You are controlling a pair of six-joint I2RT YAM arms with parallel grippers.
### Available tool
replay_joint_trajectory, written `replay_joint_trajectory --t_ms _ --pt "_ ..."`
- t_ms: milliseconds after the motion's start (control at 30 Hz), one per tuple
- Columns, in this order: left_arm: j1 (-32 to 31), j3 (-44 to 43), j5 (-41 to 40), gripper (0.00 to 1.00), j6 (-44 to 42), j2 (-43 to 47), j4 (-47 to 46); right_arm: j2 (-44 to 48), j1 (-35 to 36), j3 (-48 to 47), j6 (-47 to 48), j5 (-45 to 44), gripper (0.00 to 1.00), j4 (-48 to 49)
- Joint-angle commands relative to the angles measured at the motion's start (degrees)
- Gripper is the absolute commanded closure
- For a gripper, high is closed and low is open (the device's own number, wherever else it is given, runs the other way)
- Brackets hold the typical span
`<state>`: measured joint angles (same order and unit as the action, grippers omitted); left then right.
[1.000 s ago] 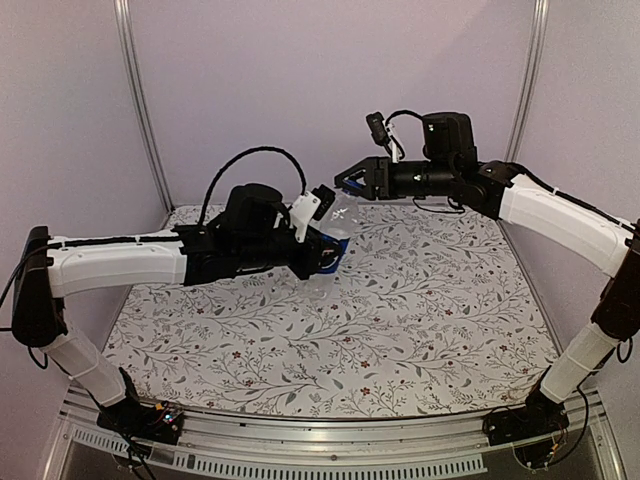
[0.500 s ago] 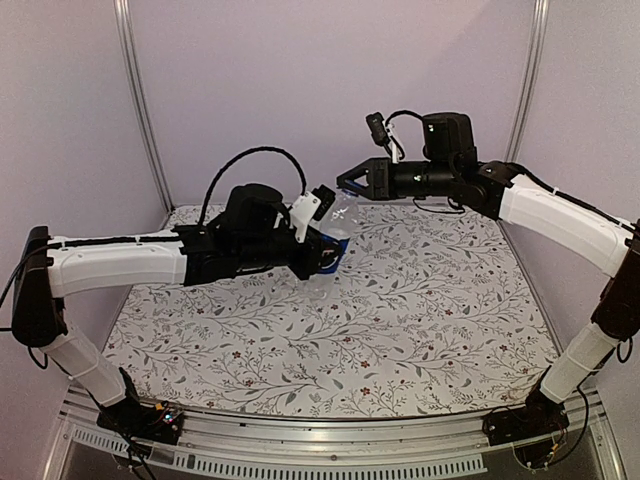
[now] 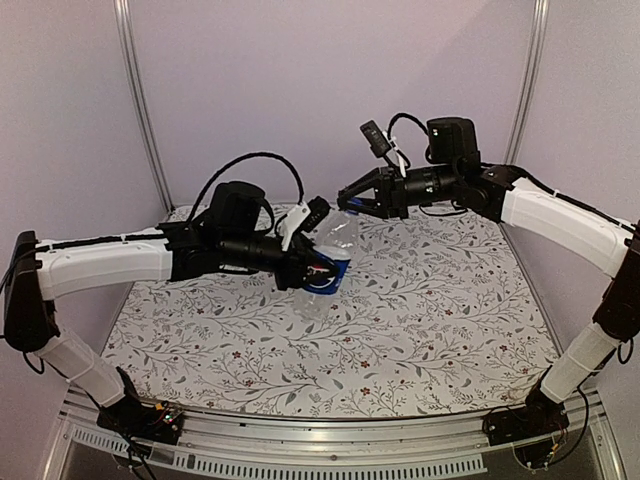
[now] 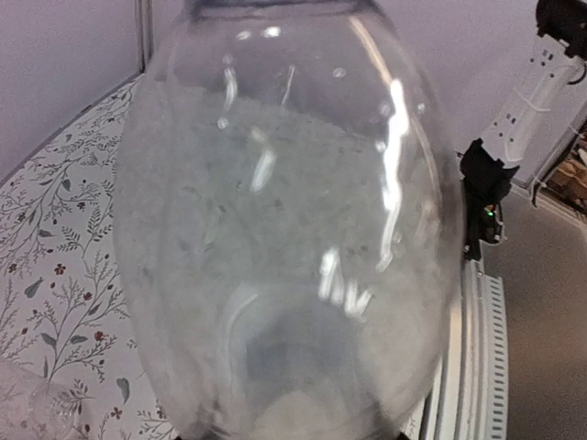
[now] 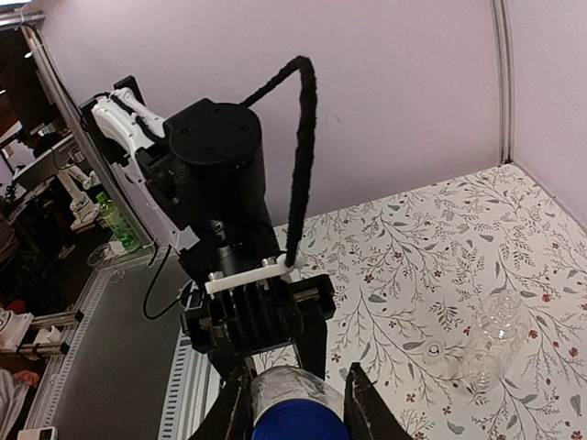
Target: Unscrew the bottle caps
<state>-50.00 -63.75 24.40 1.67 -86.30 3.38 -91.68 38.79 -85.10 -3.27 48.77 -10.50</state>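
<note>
Overhead, left end effector clamps the bottle; that view and the right wrist view show right end effector pinching its blue cap.

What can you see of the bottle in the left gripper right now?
The bottle is clear plastic with a rounded body and a blue label band. The left gripper holds it at the band, clear of the table. It is tilted, with its neck toward the right gripper, which is shut on its blue cap. Glare streaks its wall in the left wrist view.
</note>
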Motion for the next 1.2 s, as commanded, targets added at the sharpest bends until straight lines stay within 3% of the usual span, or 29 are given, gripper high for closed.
replay_joint_trajectory --t_ms 0,200,400,567,700,833,967,1167 --pt "1.17 0.61 20.36 0.7 -1.23 2.44 -0.32 -0.48 0.01 -0.93 11.92 15.35 0.93 -3.44" --pt "2.76 0.69 29.47 0.7 -0.08 2.01 -0.82 -2.45 -1.06 -2.6 13.86 22.95 0.9 -4.53" --pt "3.19 0.39 28.53 0.7 0.53 0.92 -0.83 -3.24 -1.12 -3.84 13.32 21.25 0.83 -5.14" --pt "3.88 0.44 24.61 0.7 1.79 0.53 -1.62 -2.51 -1.08 -3.51 11.51 15.47 0.62 -5.24" --pt "4.09 0.13 21.72 0.7 1.93 0.01 -1.38 -1.74 -1.08 -3.5 9.25 11.17 0.3 -5.16" --pt "4.26 0.13 19.49 0.7 2.4 -0.18 -1.49 -0.26 -1.08 -2.87 8.21 8.73 0.07 -4.53" --pt "4.28 0.27 14.9 0.7 3.45 -0.17 -2.22 1.41 -1.08 -2.36 6.09 4.62 0.01 -3.46" --pt "2.68 0.86 0.03 0.7 6.27 -0.02 -4.83 3.81 -1.13 -2.92 -0.41 -8.08 0.01 -2.1"
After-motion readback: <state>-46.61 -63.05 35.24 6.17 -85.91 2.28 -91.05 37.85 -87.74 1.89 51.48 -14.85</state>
